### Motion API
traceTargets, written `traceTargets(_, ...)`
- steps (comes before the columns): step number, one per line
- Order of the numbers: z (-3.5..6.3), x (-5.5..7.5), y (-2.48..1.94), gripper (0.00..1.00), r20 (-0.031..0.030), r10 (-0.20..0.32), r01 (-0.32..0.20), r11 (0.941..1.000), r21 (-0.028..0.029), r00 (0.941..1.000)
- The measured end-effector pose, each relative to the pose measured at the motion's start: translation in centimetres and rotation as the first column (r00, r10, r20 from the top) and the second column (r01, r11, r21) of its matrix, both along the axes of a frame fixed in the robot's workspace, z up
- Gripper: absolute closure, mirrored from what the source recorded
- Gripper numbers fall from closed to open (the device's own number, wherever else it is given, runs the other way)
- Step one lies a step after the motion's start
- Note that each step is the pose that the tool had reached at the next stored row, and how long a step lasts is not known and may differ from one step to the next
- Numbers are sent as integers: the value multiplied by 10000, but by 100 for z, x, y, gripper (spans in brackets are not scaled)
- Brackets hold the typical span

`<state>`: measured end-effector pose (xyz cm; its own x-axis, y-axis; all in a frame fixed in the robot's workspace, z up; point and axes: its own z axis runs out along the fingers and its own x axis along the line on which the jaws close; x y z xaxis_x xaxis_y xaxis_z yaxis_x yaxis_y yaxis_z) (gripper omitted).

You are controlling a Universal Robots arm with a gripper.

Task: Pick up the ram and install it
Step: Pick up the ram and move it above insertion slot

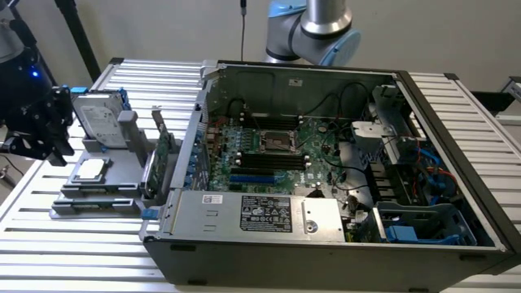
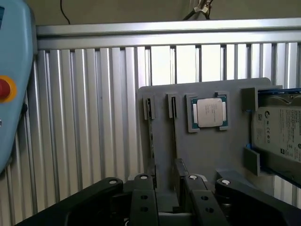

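The ram (image 2: 151,139) is a thin green stick standing on edge in a narrow slot of the grey holder (image 2: 207,155). A second thin stick (image 2: 174,134) stands in the slot beside it. My gripper (image 2: 167,183) hangs over the near ends of these slots. Its black fingers (image 2: 143,188) are apart, with nothing visibly held between them. In the exterior view my gripper (image 1: 36,137) hovers at the exterior view's left, beside the holder (image 1: 106,183). The black memory slots (image 1: 269,160) lie on the motherboard inside the open case (image 1: 326,244).
The holder also carries a silver hard drive (image 1: 102,122), a processor chip (image 2: 209,113) and a green expansion card (image 1: 163,149). A light-blue pendant with a red button (image 2: 3,89) sits beside the slatted aluminium table (image 2: 94,117). Cables and drive cages crowd the case's right side (image 1: 407,159).
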<state>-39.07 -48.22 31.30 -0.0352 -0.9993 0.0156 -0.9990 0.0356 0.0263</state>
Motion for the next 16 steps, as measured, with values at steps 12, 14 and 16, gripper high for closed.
traceTargets(12, -168, 0, -135, 62, 3, 87, -87, 10000, 2, 10000)
traceTargets(14, -203, 0, -147, 62, 1, 137, -137, 9999, 0, 9999)
traceTargets(16, -239, -1, -150, 62, 1, 213, -213, 9998, 0, 9998)
